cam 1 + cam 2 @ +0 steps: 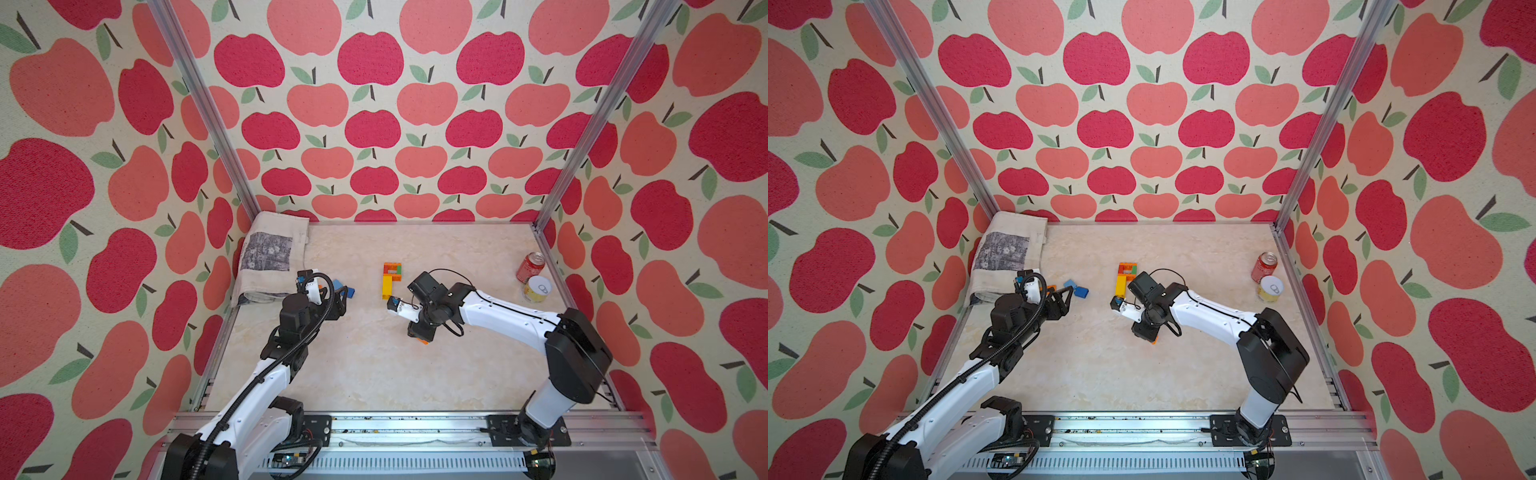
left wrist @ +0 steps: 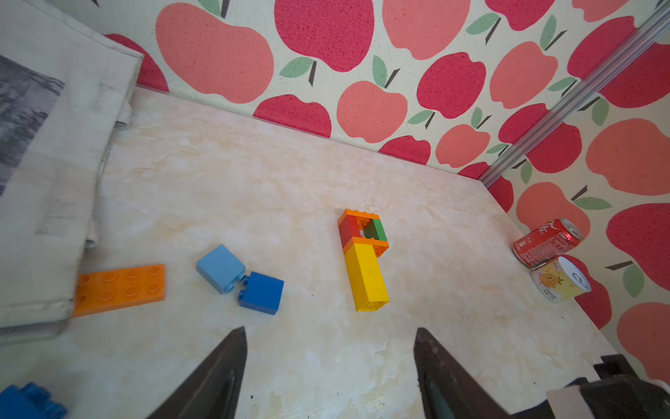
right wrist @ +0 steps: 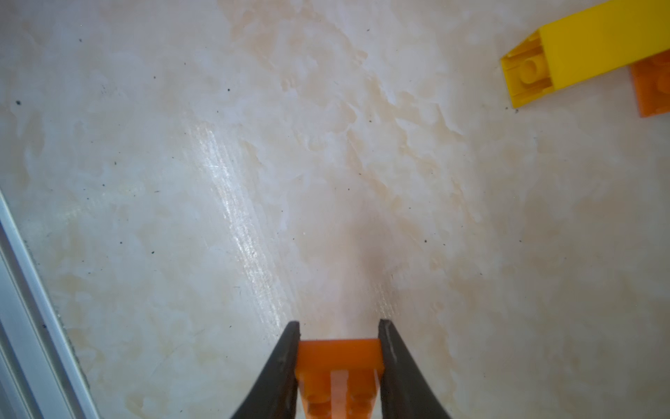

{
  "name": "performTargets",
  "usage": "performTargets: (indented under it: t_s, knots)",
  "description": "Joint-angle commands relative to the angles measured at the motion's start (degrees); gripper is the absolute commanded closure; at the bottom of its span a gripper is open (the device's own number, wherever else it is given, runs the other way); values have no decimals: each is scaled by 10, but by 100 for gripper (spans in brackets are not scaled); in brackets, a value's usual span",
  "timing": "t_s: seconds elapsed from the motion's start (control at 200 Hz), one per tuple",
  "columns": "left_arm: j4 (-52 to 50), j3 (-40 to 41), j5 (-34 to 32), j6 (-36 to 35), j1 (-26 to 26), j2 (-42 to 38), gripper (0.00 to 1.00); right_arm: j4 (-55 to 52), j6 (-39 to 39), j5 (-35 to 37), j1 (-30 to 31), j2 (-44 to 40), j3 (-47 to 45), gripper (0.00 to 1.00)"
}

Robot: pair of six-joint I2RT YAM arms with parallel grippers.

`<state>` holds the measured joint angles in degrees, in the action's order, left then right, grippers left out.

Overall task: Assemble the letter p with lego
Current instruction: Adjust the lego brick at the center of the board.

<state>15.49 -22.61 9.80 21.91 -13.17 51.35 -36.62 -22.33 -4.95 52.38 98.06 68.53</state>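
One orange brick [image 3: 339, 357] pinched in right jaws, left jaws open, empty; lego P [image 1: 387, 285], lengthwise toward tabletop's [image 1: 374, 374] far edge, sits nearer right.

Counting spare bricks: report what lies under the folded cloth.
Only an orange plate shows at the edge of the folded cloth, one end perhaps tucked beneath. Anything deeper under the fabric is hidden.

a folded cloth [image 1: 272, 257] lies against the wall; a red soda can [image 1: 530, 267] lies beside a yellow can [image 1: 536, 289].
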Motion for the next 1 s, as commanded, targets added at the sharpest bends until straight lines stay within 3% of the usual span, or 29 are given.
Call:
performTargets:
  t_s: [0.0, 0.275, 0.565, 0.73, 0.9, 0.995]
  knots:
    - [-32, 2, -20, 7, 10, -9, 25, -70, -101, 15, 17, 32, 38, 79]
    - [-66, -17, -21, 2, 28, 16, 25, -97, -149, 66, 54, 130, 85, 71]
    - [-139, -76, -34, 16, 39, 106, 26, -68, -142, 70, 62, 101, 61, 50]
    - [-198, -123, -70, 22, 39, 170, 28, -61, -109, 54, 63, 40, 46, 45]
    - [-245, -193, -78, 15, 39, 262, 31, 22, -57, 15, 63, -100, -30, 42]
    - [-254, -232, -77, 36, 40, 324, 33, 78, -27, 27, 63, -176, -86, 38]
